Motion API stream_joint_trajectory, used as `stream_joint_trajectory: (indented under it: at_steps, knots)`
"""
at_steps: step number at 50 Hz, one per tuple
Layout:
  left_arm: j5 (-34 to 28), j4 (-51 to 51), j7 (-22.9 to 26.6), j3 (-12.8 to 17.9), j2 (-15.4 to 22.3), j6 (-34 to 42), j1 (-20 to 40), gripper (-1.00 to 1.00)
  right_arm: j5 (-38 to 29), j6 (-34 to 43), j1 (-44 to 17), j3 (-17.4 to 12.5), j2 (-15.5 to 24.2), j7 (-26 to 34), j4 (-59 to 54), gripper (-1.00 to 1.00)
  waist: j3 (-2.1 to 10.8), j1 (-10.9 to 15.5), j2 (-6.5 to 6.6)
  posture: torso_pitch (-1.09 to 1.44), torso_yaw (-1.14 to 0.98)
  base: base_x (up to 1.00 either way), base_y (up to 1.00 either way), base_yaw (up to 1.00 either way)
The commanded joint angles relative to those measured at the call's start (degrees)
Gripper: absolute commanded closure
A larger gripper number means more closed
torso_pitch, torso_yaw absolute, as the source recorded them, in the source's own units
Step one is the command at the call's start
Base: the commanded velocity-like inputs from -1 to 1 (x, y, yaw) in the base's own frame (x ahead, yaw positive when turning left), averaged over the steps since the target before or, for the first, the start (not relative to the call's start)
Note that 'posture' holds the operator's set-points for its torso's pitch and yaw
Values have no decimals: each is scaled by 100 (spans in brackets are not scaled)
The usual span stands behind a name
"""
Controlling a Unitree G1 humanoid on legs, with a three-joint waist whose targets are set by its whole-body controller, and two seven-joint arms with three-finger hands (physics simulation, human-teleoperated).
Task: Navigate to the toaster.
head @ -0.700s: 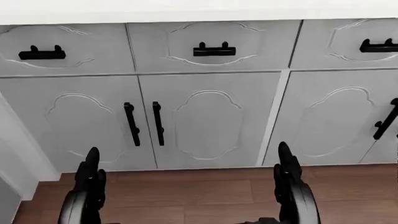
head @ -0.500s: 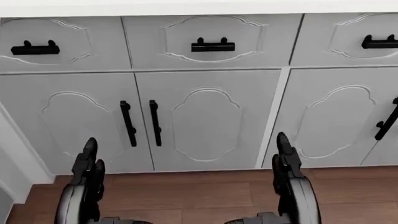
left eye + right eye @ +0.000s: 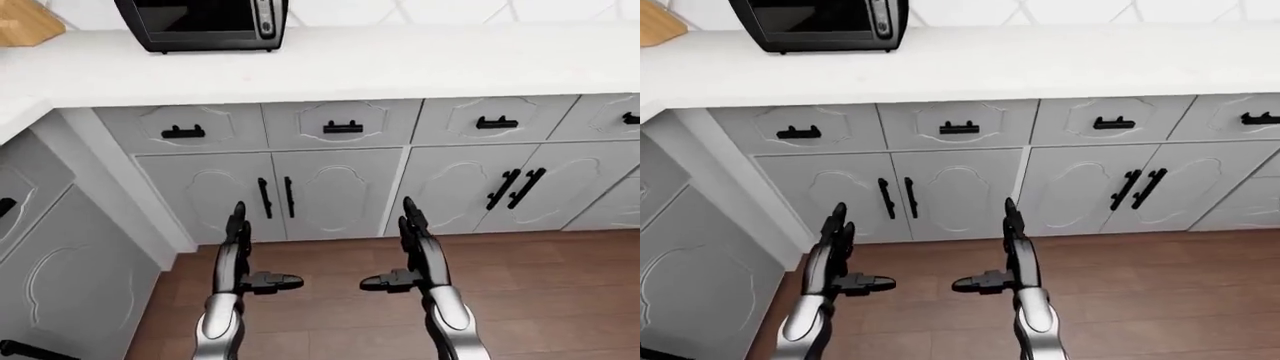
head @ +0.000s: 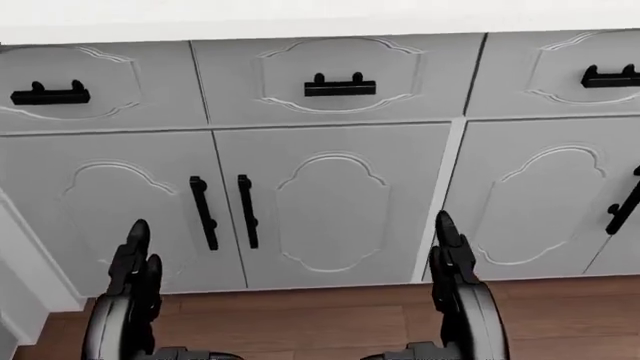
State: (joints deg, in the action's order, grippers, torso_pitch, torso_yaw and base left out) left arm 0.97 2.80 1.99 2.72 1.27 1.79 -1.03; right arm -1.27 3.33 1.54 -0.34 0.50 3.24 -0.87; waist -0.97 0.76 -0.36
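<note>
A black toaster oven (image 3: 203, 25) stands on the white counter (image 3: 400, 64) at the top left of the left-eye view, cut off by the top edge. It also shows in the right-eye view (image 3: 820, 24). My left hand (image 3: 245, 251) and right hand (image 3: 405, 251) are held out low over the floor, below the counter, fingers straight and open, thumbs pointing inward. Both are empty. In the head view my left hand (image 4: 135, 262) and right hand (image 4: 450, 262) stand before the grey cabinet doors (image 4: 330, 202).
Grey cabinets with black handles (image 3: 275, 196) and drawers (image 3: 343, 126) run under the counter. A second cabinet run (image 3: 60, 255) comes down the left side at a corner. Brown wood floor (image 3: 560, 285) lies below. A wooden block (image 3: 25, 21) sits at the top left.
The head view has shifted a little: the cabinets now sit lower and slightly left in the picture, so the camera moved. Both hands stay open in the same pose.
</note>
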Motion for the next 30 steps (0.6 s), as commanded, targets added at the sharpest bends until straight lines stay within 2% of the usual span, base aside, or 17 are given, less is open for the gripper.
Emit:
stream_joint_trajectory:
  at_steps: [1, 4, 8, 11, 14, 15, 16, 18, 20, 23, 26, 27, 28, 29, 30]
  knots:
    - [11, -252, 17, -51, -18, -190, 117, -100, 11, -167, -107, -63, 41, -14, 222, -100, 64, -18, 22, 0, 0, 0, -11, 0]
    - [11, -252, 17, -51, -18, -190, 117, -100, 12, -162, -127, -67, 45, -4, 181, -100, 51, -33, -29, 0, 0, 0, -11, 0]
    - [11, -252, 17, -51, -18, -190, 117, -100, -4, -210, -155, -62, 46, 0, 104, -100, 3, -77, -2, 0, 0, 0, -13, 0]
    - [11, -252, 17, -51, -18, -190, 117, -100, -12, -212, -143, -56, 45, 5, 119, -100, -13, -71, 171, 0, 0, 0, -14, 0]
    - [11, -252, 17, -51, -18, -190, 117, -100, -17, -204, -157, -53, 40, 2, 111, -100, -109, -37, 493, 0, 0, 0, -16, 0]
    - [11, -252, 17, -51, -18, -190, 117, -100, -20, -208, -163, -52, 39, -1, 101, -100, -67, 4, 260, 0, 0, 0, -20, 0]
    - [11, -252, 17, -51, -18, -190, 117, -100, -23, -207, -163, -49, 37, -3, 101, -100, -42, -31, 365, 0, 0, 0, -21, 0]
    - [11, -252, 17, -51, -18, -190, 117, -100, -18, -252, -189, -57, 42, 2, 30, -100, -10, 9, 400, 0, 0, 0, -21, 0]
    - [11, -252, 17, -51, -18, -190, 117, -100, -19, -239, -182, -54, 43, 4, 52, -100, 15, 5, 357, 0, 0, 0, -21, 0]
    - [11, -252, 17, -51, -18, -190, 117, -100, -22, -226, -172, -49, 41, 7, 71, -100, -19, 14, 197, 0, 0, 0, -21, 0]
    - [11, -252, 17, -51, -18, -190, 117, -100, -20, -273, -194, -57, 43, 6, 3, -100, -3, 19, -45, 0, 0, 0, -25, 0]
    - [11, -252, 17, -51, -18, -190, 117, -100, -19, -261, -193, -56, 43, 8, 13, -100, 30, 13, -190, 0, 0, 0, -26, 0]
    - [11, -252, 17, -51, -18, -190, 117, -100, -19, -217, -171, -50, 40, 7, 78, -100, 107, -6, -413, 0, 0, 0, -25, 0]
    - [11, -252, 17, -51, -18, -190, 117, -100, -15, -212, -169, -53, 42, 10, 82, -100, 97, -26, -363, 0, 0, 0, -25, 0]
    - [11, -252, 17, -51, -18, -190, 117, -100, -10, -215, -170, -58, 43, 12, 76, -100, 33, -54, -267, 0, 0, 0, -24, 0]
